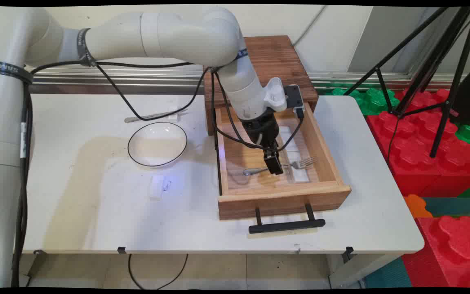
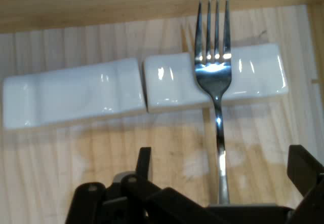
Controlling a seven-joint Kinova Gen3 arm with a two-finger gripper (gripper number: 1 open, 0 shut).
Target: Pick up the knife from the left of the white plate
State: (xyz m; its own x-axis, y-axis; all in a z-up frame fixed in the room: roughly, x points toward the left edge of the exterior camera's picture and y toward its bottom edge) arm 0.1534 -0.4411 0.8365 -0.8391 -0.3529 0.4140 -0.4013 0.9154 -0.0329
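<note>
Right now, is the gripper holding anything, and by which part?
Nothing is held: the gripper is open, its fingers either side of the fork handle in the drawer.

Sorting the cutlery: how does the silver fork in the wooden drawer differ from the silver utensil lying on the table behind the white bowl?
The silver fork lies inside the open wooden drawer, its tines on a white ceramic rest, between the gripper's open fingers. The silver utensil lies on the white table behind the white bowl, away from the gripper. Both are slim and metallic.
</note>
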